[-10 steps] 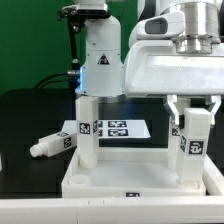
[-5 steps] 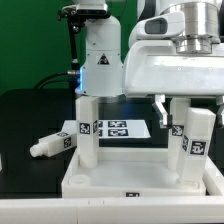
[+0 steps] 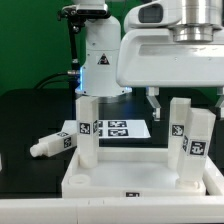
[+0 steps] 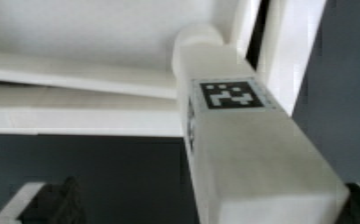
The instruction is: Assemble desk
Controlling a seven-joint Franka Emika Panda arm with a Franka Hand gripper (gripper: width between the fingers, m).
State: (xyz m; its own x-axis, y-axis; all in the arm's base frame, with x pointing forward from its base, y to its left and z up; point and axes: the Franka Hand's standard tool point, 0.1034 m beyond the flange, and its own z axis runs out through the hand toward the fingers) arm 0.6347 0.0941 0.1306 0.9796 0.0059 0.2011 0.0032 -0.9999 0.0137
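While hovering over tabletop (image 3: pixel 105 183) on table (image 3: pixel 20 112) with gripper (image 3: pixel 186 100) spread wide, holding nothing.
Hanging above two upright legs (image 3: pixel 196 145) at exterior view's right, well apart from third upright leg (image 3: pixel 88 130), loose leg (image 3: pixel 52 146), marker board (image 3: pixel 128 128).

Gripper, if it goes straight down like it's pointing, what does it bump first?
Most likely the top of the front upright leg on the exterior view's right, which stands right under the open gripper. Depth is unclear, so the jaws might pass either side of it.
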